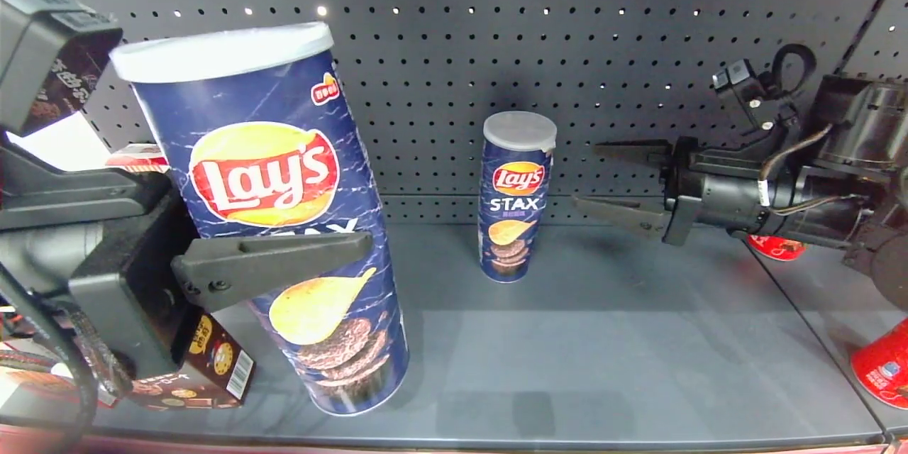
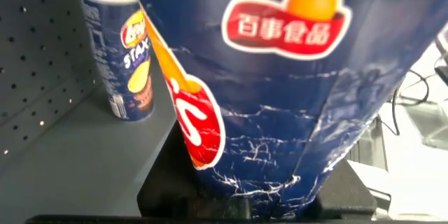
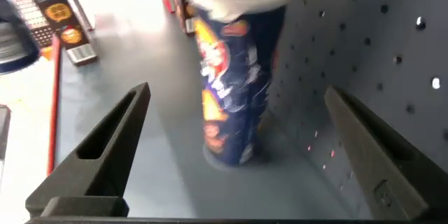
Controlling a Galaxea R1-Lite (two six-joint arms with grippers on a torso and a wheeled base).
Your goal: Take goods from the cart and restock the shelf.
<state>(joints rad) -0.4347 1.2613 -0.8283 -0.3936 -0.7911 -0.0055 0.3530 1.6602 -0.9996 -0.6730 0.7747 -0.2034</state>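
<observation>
**Left gripper**: jaws clenched on the large chips can at mid-height. One finger crosses the can's front and the other is hidden behind it. Whether the can's base touches the shelf board cannot be told. The left wrist view shows the can's wall between the jaws.

**Right gripper**: jaws released, spread wide, nothing between them.

**Small chips can**: upright on the board near the pegboard.
- Head view: just beyond the right fingertips, apart from them.
- Right wrist view: ahead of the gap between the jaws.

**Other stock:**
- snack box beneath the left gripper
- red cans, one behind the right gripper and one at the front right
</observation>
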